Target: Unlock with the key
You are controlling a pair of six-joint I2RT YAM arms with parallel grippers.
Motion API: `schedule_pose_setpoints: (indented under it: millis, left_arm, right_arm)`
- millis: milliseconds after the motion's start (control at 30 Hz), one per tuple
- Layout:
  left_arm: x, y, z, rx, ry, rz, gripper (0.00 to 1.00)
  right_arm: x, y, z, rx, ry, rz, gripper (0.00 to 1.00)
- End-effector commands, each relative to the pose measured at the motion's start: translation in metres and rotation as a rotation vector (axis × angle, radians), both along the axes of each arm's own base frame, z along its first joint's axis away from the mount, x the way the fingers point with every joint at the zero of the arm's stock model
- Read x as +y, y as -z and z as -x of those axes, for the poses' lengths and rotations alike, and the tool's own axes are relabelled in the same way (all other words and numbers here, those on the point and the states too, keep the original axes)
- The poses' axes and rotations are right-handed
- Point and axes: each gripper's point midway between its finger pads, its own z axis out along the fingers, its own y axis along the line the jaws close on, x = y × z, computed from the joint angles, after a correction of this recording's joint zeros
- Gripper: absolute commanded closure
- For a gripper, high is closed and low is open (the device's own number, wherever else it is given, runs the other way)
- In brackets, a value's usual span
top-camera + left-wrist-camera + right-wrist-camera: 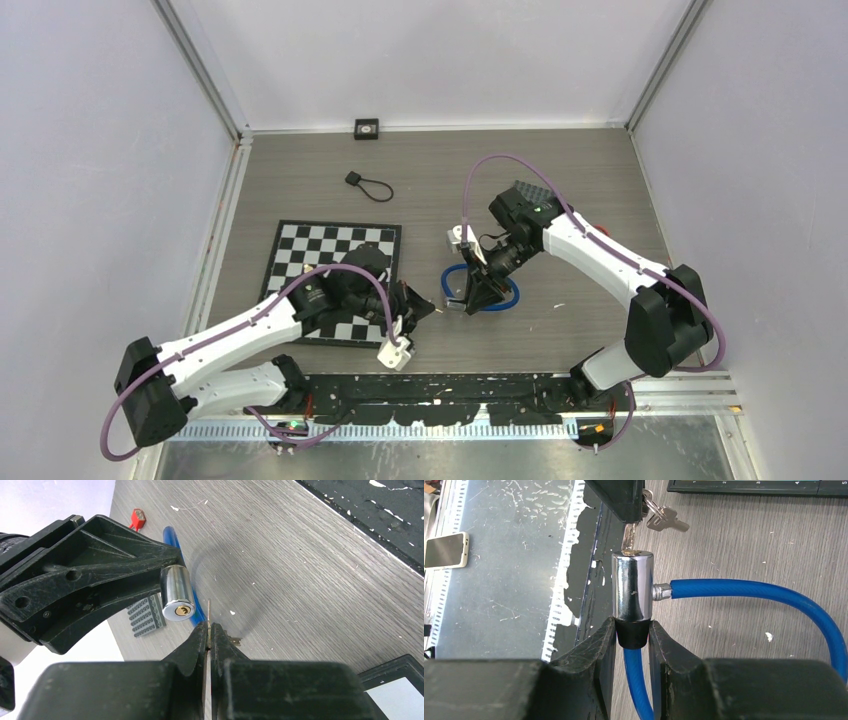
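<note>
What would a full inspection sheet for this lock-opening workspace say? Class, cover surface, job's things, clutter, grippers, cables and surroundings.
Surface: grey wood-grain tabletop, white-specked.
Job's things: chrome lock cylinder on a blue plastic-coated cable loop; silver key at its face, keyhole looks empty; spare keys hang on the ring.
Clutter: black-and-white chessboard; small black tag with cord loop; small red object.
Grippers: left gripper shut on the silver key; right gripper shut on the cylinder's black end.
Cables: purple cables looped along both arms.
Surroundings: white enclosure walls; small black square box at the far edge; light-coloured smartphone on the metal ledge.
</note>
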Motion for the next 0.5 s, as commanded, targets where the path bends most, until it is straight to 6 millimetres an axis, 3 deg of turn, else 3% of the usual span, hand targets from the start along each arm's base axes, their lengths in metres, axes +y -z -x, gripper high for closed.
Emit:
schedule_pose_setpoints:
  millis: [0, 467]
  left_arm:
    - [-0.007, -0.031, -0.002, -0.031, -0.011, 0.094, 1.00]
    - [-0.009, -0.042, -0.006, -0.048, -0.017, 0.102, 1.00]
  right_arm:
    - [0.002, -0.012, 0.005, -0.002, -0.011, -0.057, 1.00]
    - [0.001, -0.011, 0.005, 0.002, -0.009, -0.062, 1.00]
